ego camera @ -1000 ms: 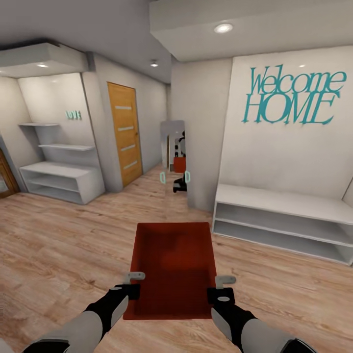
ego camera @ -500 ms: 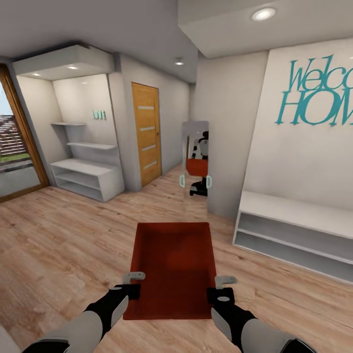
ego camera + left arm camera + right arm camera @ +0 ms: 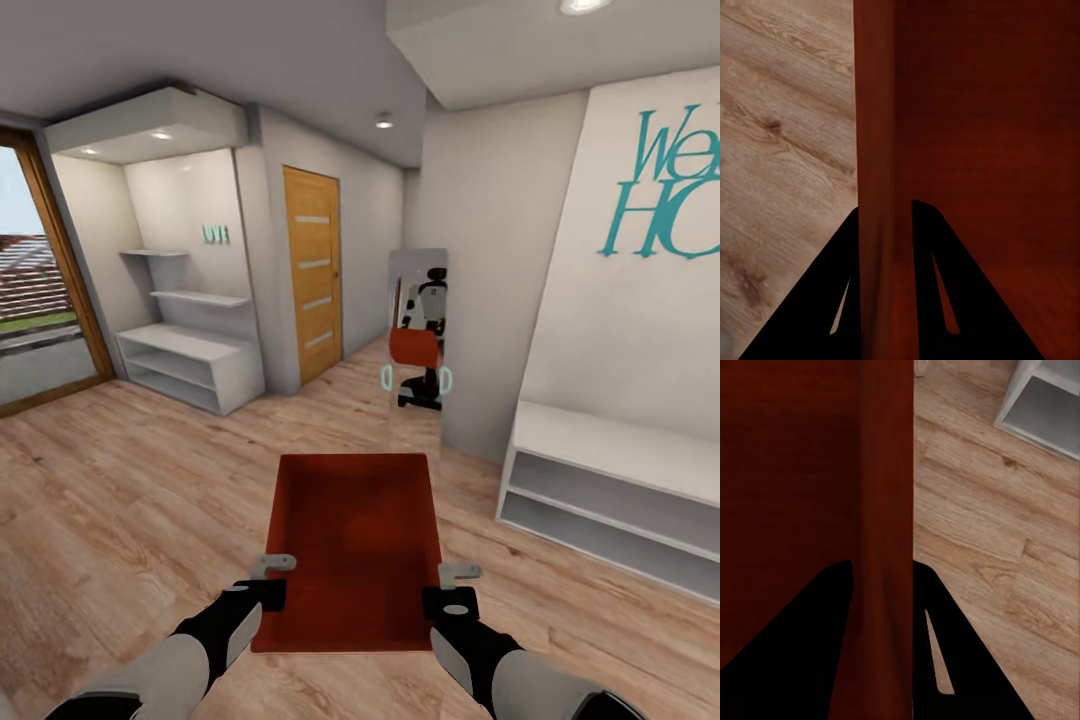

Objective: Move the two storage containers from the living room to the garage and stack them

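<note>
I carry one orange-red storage container (image 3: 355, 545) in front of me above the light wood-plank floor. My left gripper (image 3: 268, 580) is shut on its left wall (image 3: 876, 150), one finger (image 3: 840, 292) outside and the other inside. On the opposite wall (image 3: 886, 495) my right gripper (image 3: 450, 590) is shut the same way. A tall mirror (image 3: 417, 345) on the wall ahead reflects me with the container.
A light-wood door (image 3: 313, 272) stands ahead left, down a short hallway. White shelves (image 3: 185, 365) fill the alcove at left, and a wood-framed glass door (image 3: 40, 290) is at far left. A low white bench shelf (image 3: 610, 480) runs along the right wall under teal lettering.
The whole view has swung left: the mirror, door and bench slid rightwards and the glass door came into sight. Both grippers and the container kept their place before me.
</note>
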Controlling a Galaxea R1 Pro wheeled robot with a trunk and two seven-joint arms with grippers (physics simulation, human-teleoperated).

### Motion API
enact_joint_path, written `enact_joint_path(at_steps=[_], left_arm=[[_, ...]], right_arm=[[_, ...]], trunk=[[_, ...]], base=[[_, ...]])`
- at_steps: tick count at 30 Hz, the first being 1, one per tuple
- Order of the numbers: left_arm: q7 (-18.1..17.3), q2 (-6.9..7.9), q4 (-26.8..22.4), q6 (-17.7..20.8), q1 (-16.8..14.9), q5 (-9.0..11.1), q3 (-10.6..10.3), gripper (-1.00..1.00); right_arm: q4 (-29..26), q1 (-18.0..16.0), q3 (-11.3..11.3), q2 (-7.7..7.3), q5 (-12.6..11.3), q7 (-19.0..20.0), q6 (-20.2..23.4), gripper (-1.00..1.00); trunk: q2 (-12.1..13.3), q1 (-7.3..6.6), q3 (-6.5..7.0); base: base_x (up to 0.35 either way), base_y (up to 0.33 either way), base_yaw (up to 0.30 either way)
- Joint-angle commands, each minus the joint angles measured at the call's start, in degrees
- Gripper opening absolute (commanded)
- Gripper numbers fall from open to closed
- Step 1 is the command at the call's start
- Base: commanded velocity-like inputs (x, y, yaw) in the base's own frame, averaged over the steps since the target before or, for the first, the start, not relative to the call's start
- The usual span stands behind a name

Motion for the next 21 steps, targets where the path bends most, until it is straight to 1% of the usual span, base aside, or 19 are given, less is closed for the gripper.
enact_joint_path(at_steps=[1, 8, 10, 21], left_arm=[[0.55, 0.92, -0.23, 0.41, -0.06, -0.97, 2.87, -1.00], [0.55, 0.91, -0.23, 0.41, -0.03, -0.97, 2.88, -1.00], [0.55, 0.91, -0.23, 0.41, -0.02, -0.97, 2.87, -1.00], [0.55, 0.92, -0.23, 0.41, -0.05, -0.97, 2.87, -1.00]], right_arm=[[0.17, -0.07, -0.82, -0.39, -0.22, -0.52, -0.24, -1.00], [0.17, -0.03, -0.82, -0.42, -0.22, -0.52, -0.24, -1.00], [0.17, -0.05, -0.82, -0.39, -0.22, -0.53, -0.24, -1.00], [0.17, -0.03, -0.82, -0.39, -0.22, -0.51, -0.24, -1.00]], trunk=[[-0.12, 0.06, -0.12], [-0.12, 0.06, -0.12], [-0.12, 0.06, -0.12], [-0.12, 0.06, 0.08]], base=[[0.322, 0.000, 0.001], [0.322, 0.000, 0.000], [0.322, 0.000, 0.092], [0.322, 0.000, 0.250]])
